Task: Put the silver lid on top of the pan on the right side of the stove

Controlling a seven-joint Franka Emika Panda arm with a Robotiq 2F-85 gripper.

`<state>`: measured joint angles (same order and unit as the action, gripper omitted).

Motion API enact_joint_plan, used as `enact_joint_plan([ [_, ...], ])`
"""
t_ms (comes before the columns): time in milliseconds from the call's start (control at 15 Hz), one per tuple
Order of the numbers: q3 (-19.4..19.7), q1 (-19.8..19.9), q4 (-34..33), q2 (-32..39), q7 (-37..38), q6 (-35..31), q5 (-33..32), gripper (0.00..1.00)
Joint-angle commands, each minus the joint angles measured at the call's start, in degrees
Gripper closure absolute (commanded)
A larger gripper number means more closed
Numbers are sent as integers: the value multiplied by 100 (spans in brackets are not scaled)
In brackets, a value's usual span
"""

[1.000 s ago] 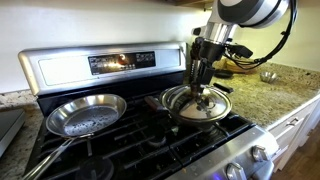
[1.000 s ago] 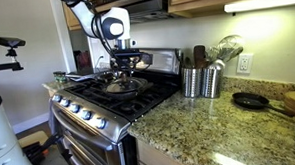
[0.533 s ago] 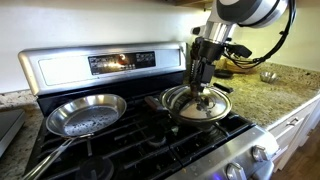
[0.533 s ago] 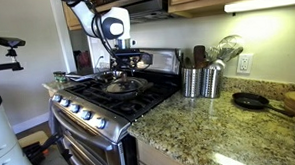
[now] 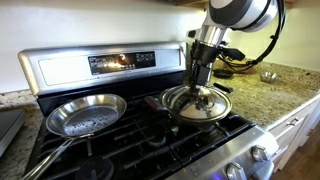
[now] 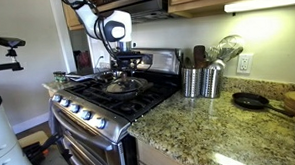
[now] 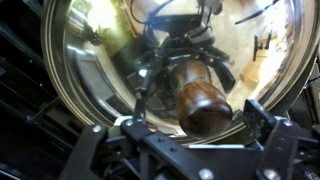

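The silver lid (image 5: pixel 198 104) (image 6: pixel 123 86) lies flat on the right front burner of the stove (image 5: pixel 70 68). It covers the pan, of which only a dark edge (image 6: pixel 116 93) shows beneath it. My gripper (image 5: pixel 203 89) (image 6: pixel 124 66) hangs straight down over the lid's centre. In the wrist view the shiny lid (image 7: pixel 95 60) fills the picture. Its brown wooden knob (image 7: pixel 205 100) sits between the spread fingers, with a gap on each side. The gripper (image 7: pixel 199 117) is open and holds nothing.
A shiny silver frying pan (image 5: pixel 87 113) sits on the left rear burner, handle toward the front. On the granite counter stand two metal utensil canisters (image 6: pixel 200 82), a small black pan (image 6: pixel 250 101) and a small metal bowl (image 5: pixel 268 76).
The jaws have spread apart and let go of the lid's knob. The lid stays on the pan, and the arm has shifted slightly.
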<state>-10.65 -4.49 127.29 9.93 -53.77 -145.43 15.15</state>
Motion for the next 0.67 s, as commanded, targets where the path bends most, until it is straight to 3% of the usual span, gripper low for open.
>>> enact_joint_plan([
  [0,-85,30,-81,33,-7,80,-1,33],
  [533,-138,-122,7,-265,455,125,-631,87],
  [600,-149,-135,7,-280,476,87,-697,90],
])
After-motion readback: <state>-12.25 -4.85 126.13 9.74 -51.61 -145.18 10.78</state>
